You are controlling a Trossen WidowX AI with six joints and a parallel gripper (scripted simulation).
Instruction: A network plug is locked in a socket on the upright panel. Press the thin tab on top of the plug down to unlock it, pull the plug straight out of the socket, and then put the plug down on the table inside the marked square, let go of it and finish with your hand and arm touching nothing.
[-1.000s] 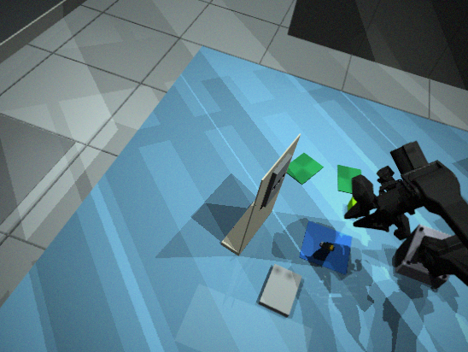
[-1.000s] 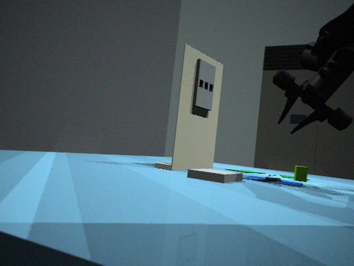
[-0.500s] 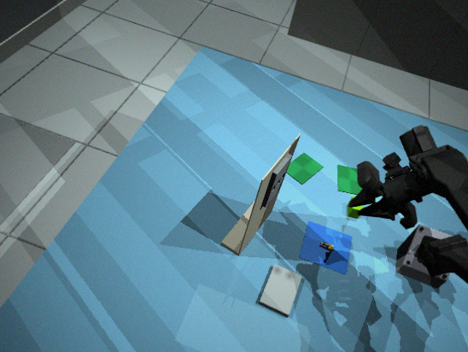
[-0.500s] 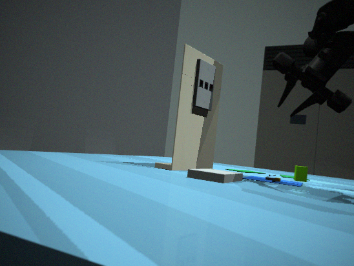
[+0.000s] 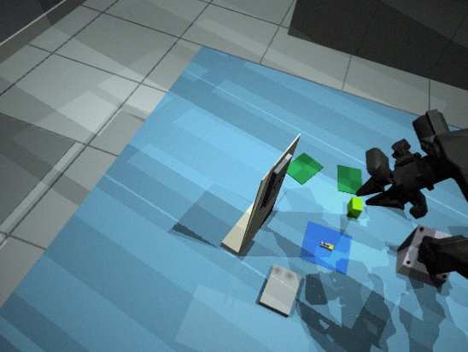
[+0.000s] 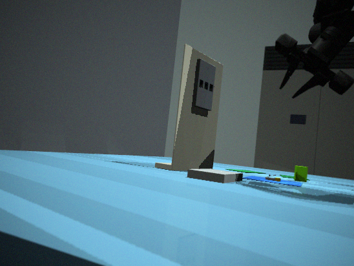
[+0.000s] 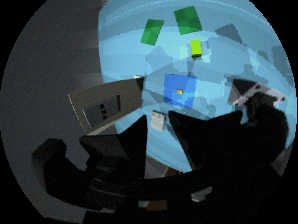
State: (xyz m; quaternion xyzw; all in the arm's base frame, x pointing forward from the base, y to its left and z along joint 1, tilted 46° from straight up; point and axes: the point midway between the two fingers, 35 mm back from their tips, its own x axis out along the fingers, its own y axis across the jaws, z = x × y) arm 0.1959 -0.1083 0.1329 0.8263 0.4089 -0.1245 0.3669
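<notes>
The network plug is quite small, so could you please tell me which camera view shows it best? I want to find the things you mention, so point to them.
The top view: it shows the plug (image 5: 326, 246) (image 6: 273, 179) (image 7: 178, 91) largest in outline, lying inside the blue square (image 5: 312, 258) (image 6: 292, 184) (image 7: 172, 82), yellow at one end. The exterior view shows it edge-on, as a thin sliver; the wrist view, only as a tiny spot.

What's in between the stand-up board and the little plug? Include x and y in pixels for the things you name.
In the top view, only bare blue table and part of the blue square (image 5: 313, 237) lie between the board (image 5: 254, 214) and plug (image 5: 326, 245).
</notes>
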